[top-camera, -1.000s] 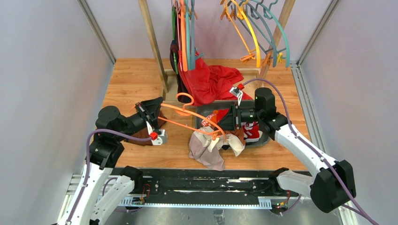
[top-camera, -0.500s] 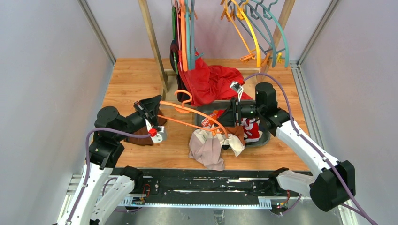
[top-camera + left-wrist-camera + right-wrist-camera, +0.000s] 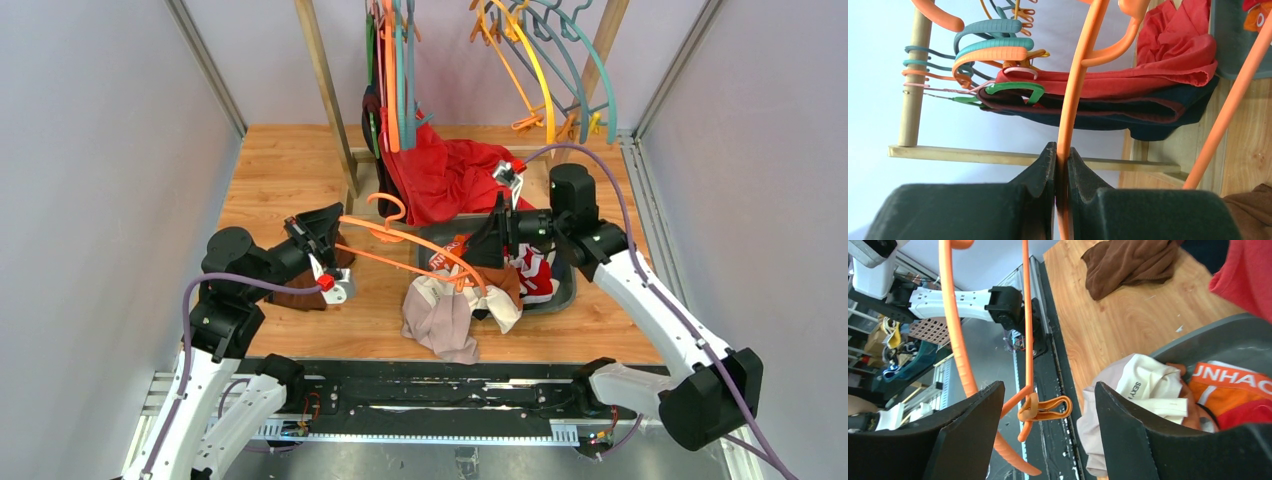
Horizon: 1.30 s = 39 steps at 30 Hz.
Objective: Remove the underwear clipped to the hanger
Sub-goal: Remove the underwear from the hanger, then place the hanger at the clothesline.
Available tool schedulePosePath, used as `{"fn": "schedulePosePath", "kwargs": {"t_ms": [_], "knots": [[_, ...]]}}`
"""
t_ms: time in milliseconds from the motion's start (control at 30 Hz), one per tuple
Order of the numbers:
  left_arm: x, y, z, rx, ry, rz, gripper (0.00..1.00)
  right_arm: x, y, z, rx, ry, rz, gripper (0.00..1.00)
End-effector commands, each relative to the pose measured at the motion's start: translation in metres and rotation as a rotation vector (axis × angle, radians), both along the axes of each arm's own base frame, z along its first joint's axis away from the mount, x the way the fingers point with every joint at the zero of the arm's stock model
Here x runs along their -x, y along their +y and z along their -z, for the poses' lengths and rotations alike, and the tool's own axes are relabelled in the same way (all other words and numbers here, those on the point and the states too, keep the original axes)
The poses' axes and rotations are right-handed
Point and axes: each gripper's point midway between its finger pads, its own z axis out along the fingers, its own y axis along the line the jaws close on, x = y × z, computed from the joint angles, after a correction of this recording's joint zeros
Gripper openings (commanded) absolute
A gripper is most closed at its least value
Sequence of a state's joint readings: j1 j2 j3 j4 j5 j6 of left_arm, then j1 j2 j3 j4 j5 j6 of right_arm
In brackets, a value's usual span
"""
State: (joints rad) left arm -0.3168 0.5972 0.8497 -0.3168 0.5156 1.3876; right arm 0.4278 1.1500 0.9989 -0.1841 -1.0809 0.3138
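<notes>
My left gripper (image 3: 322, 238) (image 3: 1062, 156) is shut on the thin bar of an orange hanger (image 3: 400, 240) (image 3: 1075, 85), which it holds off the table. At the hanger's right end, its clip (image 3: 1045, 409) pinches no cloth. My right gripper (image 3: 490, 243) (image 3: 1048, 425) is open with that clip between its fingers, untouched. Pale beige underwear (image 3: 440, 318) (image 3: 1143, 387) lies heaped on the table under the clip. Brown underwear with a white waistband (image 3: 507, 296) rests next to it. Red underwear with an orange waistband (image 3: 535, 275) (image 3: 1233, 382) lies in the grey tray (image 3: 566, 296).
A wooden rack (image 3: 325, 90) at the back carries several coloured hangers (image 3: 540, 70). A large red cloth (image 3: 450, 175) drapes over its base. A dark brown cloth (image 3: 300, 292) (image 3: 1128, 260) lies by my left gripper. The table's metal front rail (image 3: 430, 400) runs below the beige heap.
My right gripper has opened and drawn back up, away from the hanger clip. The left gripper held the hanger still.
</notes>
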Motion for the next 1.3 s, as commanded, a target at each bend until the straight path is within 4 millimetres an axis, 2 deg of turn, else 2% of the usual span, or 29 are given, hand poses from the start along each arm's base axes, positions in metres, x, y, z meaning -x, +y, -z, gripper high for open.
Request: {"fn": "schedulePosePath", "kwargs": {"t_ms": [0, 233, 433, 633, 933, 1267], "knots": [[0.001, 0.003, 0.0, -0.001, -0.014, -0.016, 0.0, -0.011, -0.01, -0.019, -0.001, -0.093, 0.04, 0.69], [0.001, 0.003, 0.008, 0.012, 0.019, -0.017, 0.0, -0.027, -0.025, -0.051, 0.004, -0.251, 0.109, 0.7], [0.004, 0.001, 0.011, 0.115, 0.118, -0.022, 0.0, -0.018, -0.037, -0.072, 0.047, -0.467, 0.105, 0.7], [0.006, 0.0, 0.018, 0.159, 0.2, -0.022, 0.0, -0.004, -0.031, -0.07, 0.105, -0.534, 0.055, 0.7], [0.007, -0.001, 0.023, 0.143, 0.225, -0.021, 0.0, 0.017, -0.003, -0.058, 0.179, -0.571, -0.078, 0.66], [0.007, -0.004, 0.022, 0.146, 0.226, -0.005, 0.0, 0.015, 0.009, -0.042, 0.199, -0.533, -0.114, 0.52]]}}
